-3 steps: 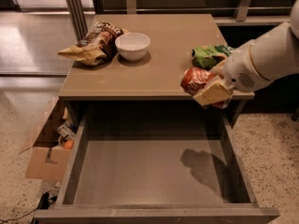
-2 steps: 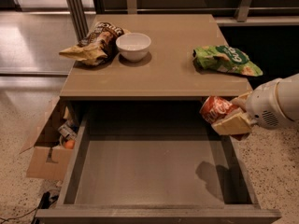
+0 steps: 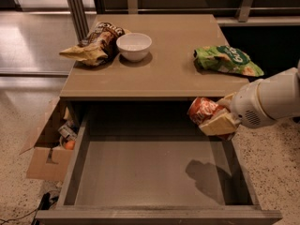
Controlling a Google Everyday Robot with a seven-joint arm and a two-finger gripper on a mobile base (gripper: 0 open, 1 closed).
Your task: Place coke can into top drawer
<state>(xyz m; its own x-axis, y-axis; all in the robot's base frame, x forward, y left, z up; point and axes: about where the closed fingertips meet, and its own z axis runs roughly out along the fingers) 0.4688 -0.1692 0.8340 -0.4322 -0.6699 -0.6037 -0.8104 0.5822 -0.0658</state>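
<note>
The top drawer (image 3: 140, 172) is pulled wide open below the cabinet top, its flat grey-brown bottom bare. My gripper (image 3: 216, 118) reaches in from the right and is shut on the coke can (image 3: 202, 110), a red-orange can lying tilted on its side. The can hangs above the drawer's right rear part, just under the front edge of the cabinet top. Its shadow falls on the drawer bottom at the right.
On the cabinet top (image 3: 164, 74) lie a brown snack bag (image 3: 96, 42), a white bowl (image 3: 134, 46) and a green snack bag (image 3: 227, 60). A cardboard box (image 3: 47, 146) with odds and ends stands on the floor at the left.
My gripper with the can has come down from the cabinet top's right edge to below that edge, over the drawer's right side. The green bag is now uncovered.
</note>
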